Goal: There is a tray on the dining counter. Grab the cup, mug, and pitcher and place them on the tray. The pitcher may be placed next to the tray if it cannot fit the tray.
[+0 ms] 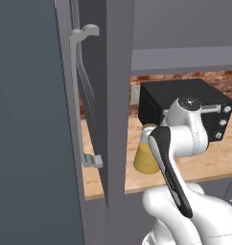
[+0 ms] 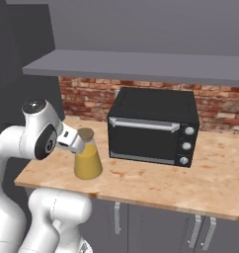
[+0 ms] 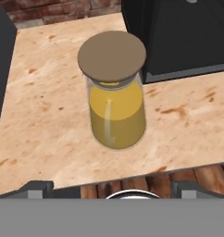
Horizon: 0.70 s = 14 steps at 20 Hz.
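We see the clear glass conical pitcher (image 3: pixel 116 99) of orange-yellow juice, capped by a round tan cork-like lid, upright on the speckled tan counter (image 3: pixel 49 115) beside the boxy black toaster oven (image 2: pixel 153 127). Our two-finger gripper (image 3: pixel 111 189) hangs above it, jaws spread wide, holding nothing.

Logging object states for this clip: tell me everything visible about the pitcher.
The pitcher is a clear glass carafe, wide at the base and narrowing to a neck, filled with orange-yellow juice and capped by a round tan lid. It stands upright on the wood-grain counter backed by red brick, left of the black oven and apart from it. The open gripper hangs near its top without touching it.
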### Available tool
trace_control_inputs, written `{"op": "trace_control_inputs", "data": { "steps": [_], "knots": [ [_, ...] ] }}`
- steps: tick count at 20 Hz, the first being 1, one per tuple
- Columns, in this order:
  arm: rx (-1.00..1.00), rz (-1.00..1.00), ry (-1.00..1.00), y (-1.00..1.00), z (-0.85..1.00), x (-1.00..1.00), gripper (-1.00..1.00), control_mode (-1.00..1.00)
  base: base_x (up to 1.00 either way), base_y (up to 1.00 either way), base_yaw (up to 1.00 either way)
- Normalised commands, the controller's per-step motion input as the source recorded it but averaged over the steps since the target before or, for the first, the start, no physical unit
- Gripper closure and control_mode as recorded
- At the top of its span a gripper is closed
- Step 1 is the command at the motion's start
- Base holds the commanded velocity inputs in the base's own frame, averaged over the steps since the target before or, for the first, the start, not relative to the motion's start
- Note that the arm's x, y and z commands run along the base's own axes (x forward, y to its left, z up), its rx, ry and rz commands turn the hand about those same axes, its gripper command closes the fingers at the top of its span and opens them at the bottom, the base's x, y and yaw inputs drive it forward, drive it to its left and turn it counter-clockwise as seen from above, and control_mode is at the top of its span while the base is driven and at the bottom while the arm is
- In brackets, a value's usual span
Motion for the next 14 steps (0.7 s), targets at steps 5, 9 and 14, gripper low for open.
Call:
{"op": "trace_control_inputs", "data": {
  "steps": [5,9,14],
  "knots": [
    [0.0,0.0,0.0,0.0,-0.02,0.05,-1.0,-1.0,0.0,0.0,0.0],
    [0.0,0.0,0.0,0.0,-0.13,0.07,-1.0,-1.0,0.0,0.0,0.0],
    [0.0,0.0,0.0,0.0,-0.08,0.05,-1.0,-1.0,0.0,0.0,0.0]
  ]
}}
